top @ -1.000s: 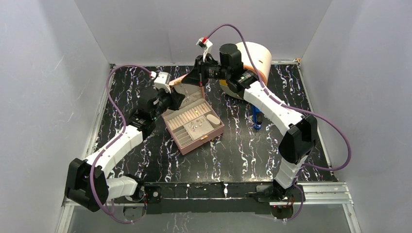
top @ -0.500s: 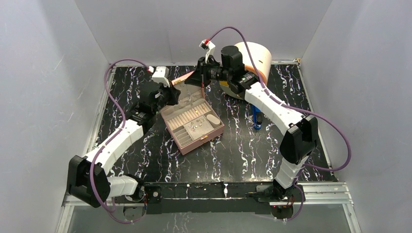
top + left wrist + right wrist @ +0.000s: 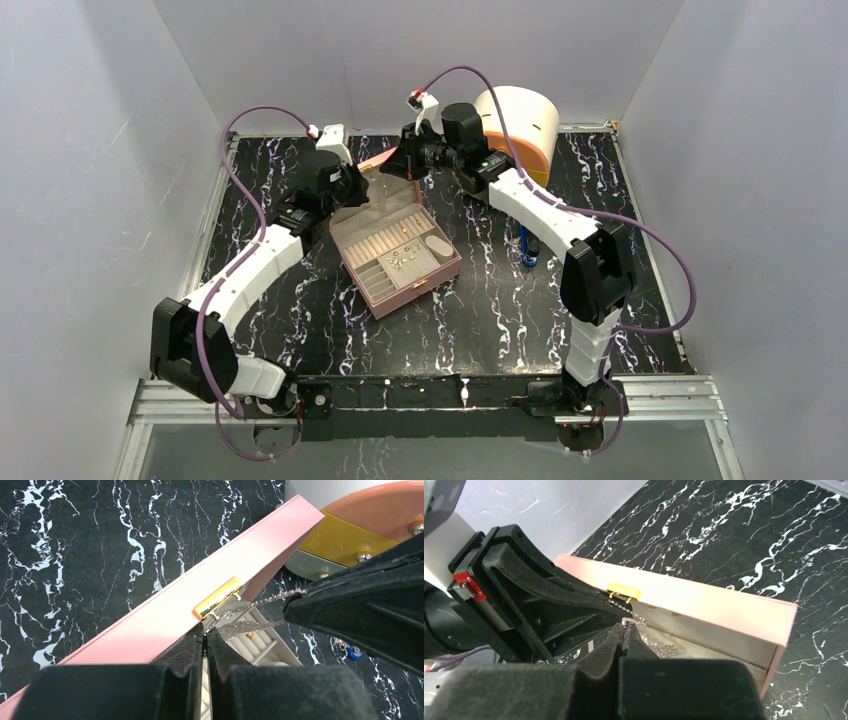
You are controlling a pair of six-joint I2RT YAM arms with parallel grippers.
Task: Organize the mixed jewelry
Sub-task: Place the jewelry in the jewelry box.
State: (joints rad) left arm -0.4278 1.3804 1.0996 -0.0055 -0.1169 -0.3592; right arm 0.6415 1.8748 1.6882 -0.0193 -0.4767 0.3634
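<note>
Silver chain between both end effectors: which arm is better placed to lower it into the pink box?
Likely neither: the right end effector pinches the chain over the lid's inner side; the left end effector does too.

We see a black table with white marble-like veins. Three things lie directly on it — an open pink box near the middle, its lid raised, a blue elongated object to its right, well apart, and a round cream container at the far edge.
</note>
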